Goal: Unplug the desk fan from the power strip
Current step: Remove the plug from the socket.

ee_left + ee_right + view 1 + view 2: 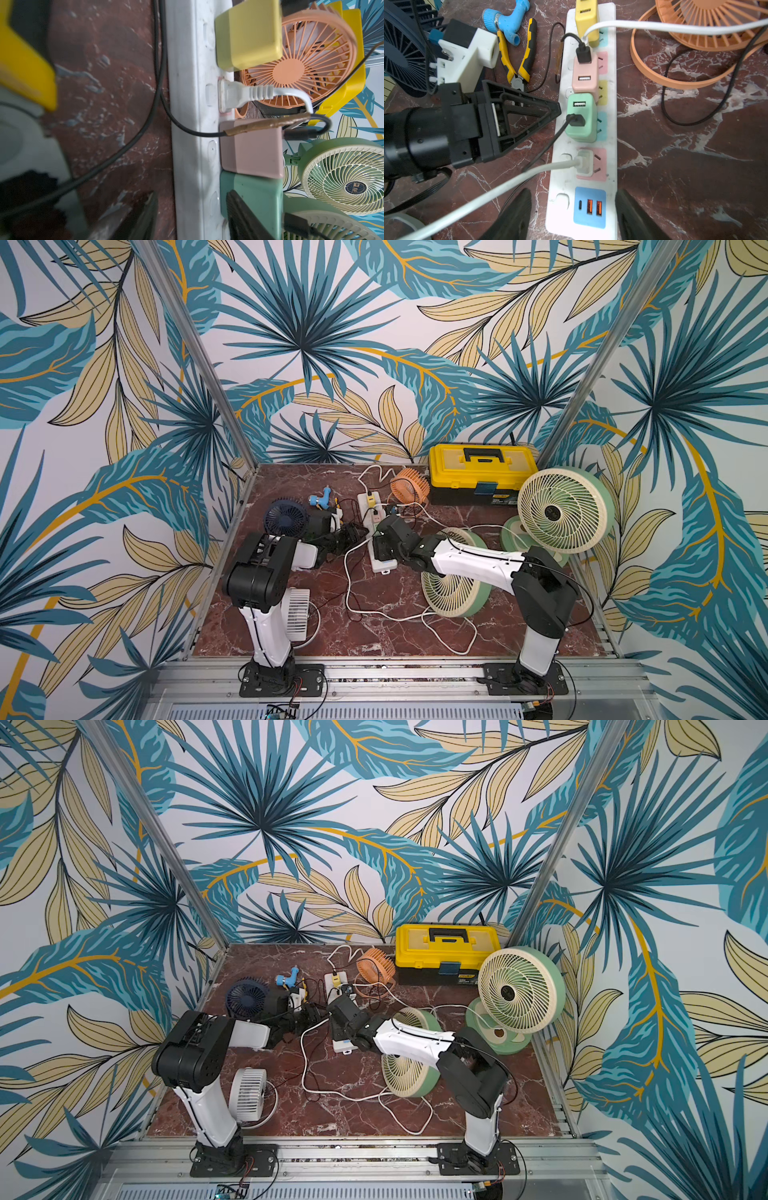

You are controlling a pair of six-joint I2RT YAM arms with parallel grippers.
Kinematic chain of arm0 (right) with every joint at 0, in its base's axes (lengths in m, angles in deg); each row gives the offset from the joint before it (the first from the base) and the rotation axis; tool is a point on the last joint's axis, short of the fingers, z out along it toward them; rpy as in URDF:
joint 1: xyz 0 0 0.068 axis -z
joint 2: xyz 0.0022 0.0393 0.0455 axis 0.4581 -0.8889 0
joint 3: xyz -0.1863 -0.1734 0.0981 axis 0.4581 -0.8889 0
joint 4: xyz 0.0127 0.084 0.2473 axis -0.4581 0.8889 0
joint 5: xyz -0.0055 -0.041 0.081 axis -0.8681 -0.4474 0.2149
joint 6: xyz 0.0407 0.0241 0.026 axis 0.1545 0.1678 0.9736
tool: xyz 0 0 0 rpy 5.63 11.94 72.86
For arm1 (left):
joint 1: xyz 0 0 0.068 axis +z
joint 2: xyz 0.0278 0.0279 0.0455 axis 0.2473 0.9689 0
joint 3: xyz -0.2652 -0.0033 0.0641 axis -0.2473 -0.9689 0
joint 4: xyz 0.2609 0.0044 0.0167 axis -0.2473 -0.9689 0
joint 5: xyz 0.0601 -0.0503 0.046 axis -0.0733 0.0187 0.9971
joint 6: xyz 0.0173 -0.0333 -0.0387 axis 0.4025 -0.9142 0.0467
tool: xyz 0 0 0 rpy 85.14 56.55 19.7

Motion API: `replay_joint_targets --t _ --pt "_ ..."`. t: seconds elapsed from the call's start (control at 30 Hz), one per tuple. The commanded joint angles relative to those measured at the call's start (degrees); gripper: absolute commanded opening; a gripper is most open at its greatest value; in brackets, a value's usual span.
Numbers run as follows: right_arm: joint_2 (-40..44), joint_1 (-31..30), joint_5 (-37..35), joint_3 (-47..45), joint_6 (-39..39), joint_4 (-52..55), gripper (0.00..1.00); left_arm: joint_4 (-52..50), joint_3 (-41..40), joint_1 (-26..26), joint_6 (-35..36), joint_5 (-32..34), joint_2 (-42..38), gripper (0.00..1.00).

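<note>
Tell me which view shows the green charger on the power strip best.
The right wrist view. It shows the green charger on the power strip, with its free USB port and a black cable plugged in. The left wrist view shows only its side, partly hidden. In both top views I cannot make it out.

Yellow toolbox with black handle at 1 o'clock on red marble tabletop, blue spray nozzle at 11 o'clock, yellow-handled pliers just beside it, tropical-leaf wallpaper behind.
</note>
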Motion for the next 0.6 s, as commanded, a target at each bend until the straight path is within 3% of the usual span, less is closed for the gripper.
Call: replay_joint_targets --t 0.0,0.23,0.57 --pt "-2.7 0.1 -1.6 0.0 -1.2 -3.1 0.65 0.9 0.9 -0.3 -0.3 -0.5 1.9 0.55" --pt "-5.1 0.1 -5.1 -1.9 -3.3 -12.7 0.56 0.1 1.7 -0.3 -0.2 -0.9 3.8 0.49" --pt "-8.2 0.1 -9.1 -3.4 -2.5 -16.5 0.46 0.4 2.1 -0.4 -0.8 -1.4 5.5 0.45"
